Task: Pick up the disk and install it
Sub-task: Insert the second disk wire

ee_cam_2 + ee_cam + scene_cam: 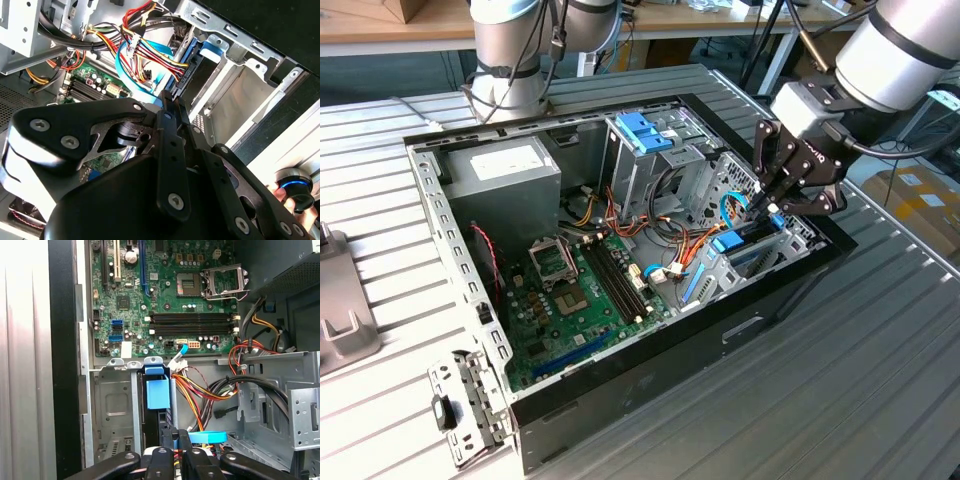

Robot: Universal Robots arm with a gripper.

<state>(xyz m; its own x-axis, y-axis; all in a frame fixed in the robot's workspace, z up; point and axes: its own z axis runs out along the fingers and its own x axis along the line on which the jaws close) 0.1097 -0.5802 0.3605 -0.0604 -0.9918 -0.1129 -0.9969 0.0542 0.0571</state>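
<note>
Claw [172, 447] clenched on the disk [156, 415], directly below it, standing edge-up in its bay [114, 405]. Insertion judged underway; not released.

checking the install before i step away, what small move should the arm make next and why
Probably a short, straight push along the slot. The disk stands edge-on in the drive bay, its blue rail reaching the bay's rim, so it may not be fully seated. The end effector is at its end, and the cables lie close beside.
</note>
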